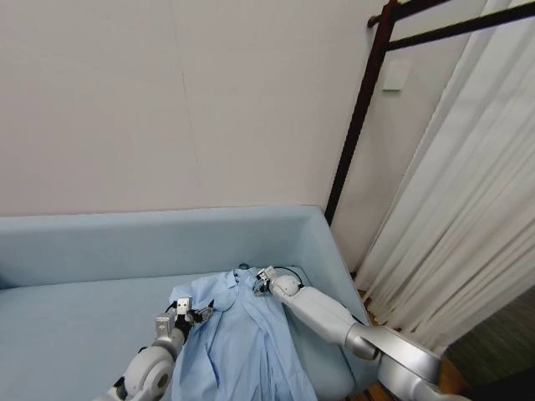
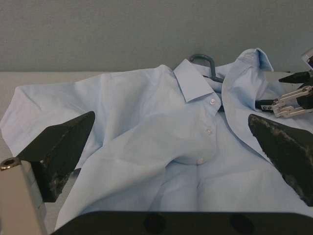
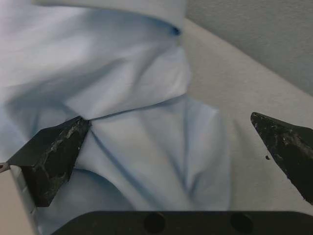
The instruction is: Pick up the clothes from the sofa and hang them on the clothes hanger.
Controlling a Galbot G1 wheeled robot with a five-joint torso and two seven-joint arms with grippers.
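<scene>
— Where was the shirt (image 1: 242, 334)?
— Spread on the seat of the pale blue sofa (image 1: 84, 251), front up, collar toward the backrest; it lay under and just ahead of both grippers.
— And the left gripper (image 1: 201, 312)?
— Low over one shoulder of the shirt; its fingers (image 2: 58, 149) were spread wide with nothing pinched; the collar and the row of buttons lay ahead, between the two tips.
— The right gripper (image 1: 259, 282)?
— At the other side of the collar, across from the left one; its fingers (image 3: 49, 161) were spread wide as well; one tip sat at a fold of the cloth, the other over bare cushion; I couldn't tell whether that tip pressed the fabric.
— Any hanger?
— A grey hanger hook (image 2: 203, 59) poked out behind the collar, beyond the left gripper and near the right one's tips.
— The rack?
— A dark wooden clothes rack (image 1: 359, 125) stood far beyond the right gripper, past the sofa's end, with a white curtain (image 1: 468, 217) beside it; well apart from the shirt.
</scene>
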